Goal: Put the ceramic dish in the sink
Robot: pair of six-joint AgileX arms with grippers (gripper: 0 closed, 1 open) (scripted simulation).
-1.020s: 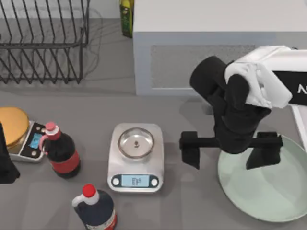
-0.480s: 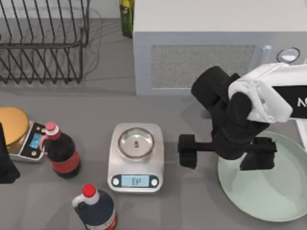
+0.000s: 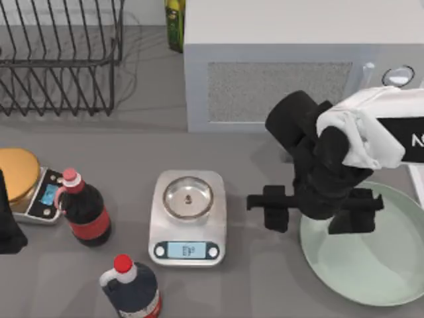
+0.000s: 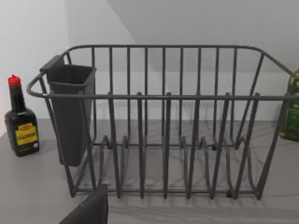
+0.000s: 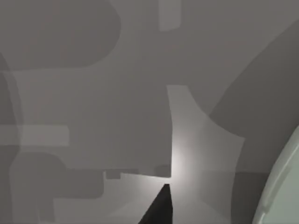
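Two scales stand on the grey table: a silver scale (image 3: 187,218) near the middle with a small steel pan and nothing in it, and a second scale (image 3: 41,194) by the left edge that carries a golden-orange disc (image 3: 18,173). Two dark bottles with red caps stand between them, one (image 3: 82,209) just right of the left-hand scale and one (image 3: 131,288) at the front edge. One wire rack (image 4: 163,121) sits at the back left corner; its slots hold nothing, and a dark cup hangs inside one end. A small sauce bottle (image 4: 20,122) stands beside the rack, and a green bottle (image 3: 174,23) stands at the back, next to a white microwave (image 3: 291,66).

One ceramic dish (image 3: 371,265), pale green and bare inside, lies at the front right corner of the table. The right gripper (image 3: 319,211) hangs over the dish's left rim with its fingers spread wide apart, one finger (image 3: 275,207) outside the rim above the table and the other above the dish. The left gripper (image 3: 8,225) is parked at the left edge of the table; whether its fingers are apart or together I cannot tell.
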